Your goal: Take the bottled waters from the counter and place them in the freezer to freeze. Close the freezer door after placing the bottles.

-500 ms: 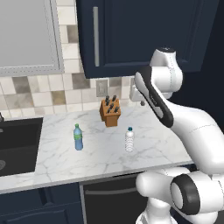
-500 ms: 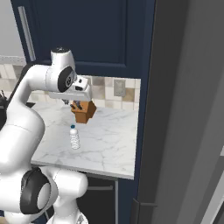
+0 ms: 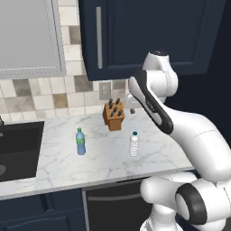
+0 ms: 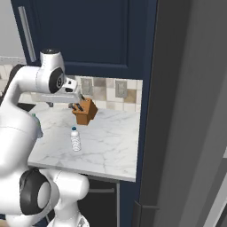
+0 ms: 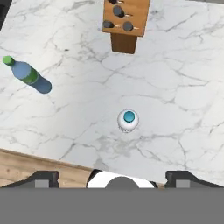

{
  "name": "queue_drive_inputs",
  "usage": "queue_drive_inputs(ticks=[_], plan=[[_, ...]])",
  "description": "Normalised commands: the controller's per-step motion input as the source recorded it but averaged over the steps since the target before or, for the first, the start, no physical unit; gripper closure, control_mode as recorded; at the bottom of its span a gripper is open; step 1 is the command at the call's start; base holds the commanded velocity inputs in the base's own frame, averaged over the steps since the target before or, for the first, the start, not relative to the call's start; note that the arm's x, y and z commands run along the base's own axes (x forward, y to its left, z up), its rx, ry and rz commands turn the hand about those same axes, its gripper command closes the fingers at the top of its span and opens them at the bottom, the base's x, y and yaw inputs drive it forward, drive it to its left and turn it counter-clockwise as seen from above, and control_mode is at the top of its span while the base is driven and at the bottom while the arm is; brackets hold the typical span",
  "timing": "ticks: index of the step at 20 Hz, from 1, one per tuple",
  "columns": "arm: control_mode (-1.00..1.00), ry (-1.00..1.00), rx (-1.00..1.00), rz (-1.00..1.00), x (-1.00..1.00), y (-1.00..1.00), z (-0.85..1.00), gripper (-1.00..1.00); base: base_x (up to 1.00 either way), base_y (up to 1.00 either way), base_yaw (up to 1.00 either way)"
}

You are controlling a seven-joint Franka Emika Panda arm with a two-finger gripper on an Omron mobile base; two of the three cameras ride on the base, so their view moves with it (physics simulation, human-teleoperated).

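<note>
Two bottled waters stand upright on the marble counter (image 3: 103, 160). The blue-tinted one with the green cap (image 3: 80, 141) is to the left, and the clear ribbed one with the blue cap (image 3: 134, 144) is nearer the middle. My gripper (image 4: 74, 101) hangs open well above the counter, close to the knife block. In the hand view the gripper (image 5: 113, 178) looks straight down on the clear bottle's blue cap (image 5: 128, 119), with the blue-tinted bottle (image 5: 28, 75) off to the upper left. The grey fridge unit (image 4: 190, 111) rises right of the counter; I cannot make out its freezer door.
A brown knife block (image 3: 113, 115) stands at the back of the counter against the tiled wall. A dark sink (image 3: 18, 149) lies at the left end. Navy wall cabinets (image 3: 144, 31) hang overhead and a black dishwasher (image 3: 113, 203) sits under the counter.
The arm and hand have swung slightly to the left. Both bottles stand where they were.
</note>
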Motion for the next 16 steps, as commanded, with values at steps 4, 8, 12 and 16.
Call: queue_drive_inputs(ticks=[4, 8, 12, 16], plan=[[-1.0, 0.0, 0.04, 0.14, 0.0, 0.67, -0.09, -1.0, 0.0, 0.0, 0.0], [-1.0, -0.06, 0.0, 0.15, 0.06, 0.92, -0.15, -1.0, 0.0, 0.0, 0.0], [-1.0, -0.28, 0.0, 0.24, 0.0, 0.91, -0.41, -1.0, 0.0, 0.0, 0.0], [-1.0, -0.33, 0.0, 0.22, 0.0, 0.44, -0.56, -1.0, 0.0, 0.0, 0.0]])
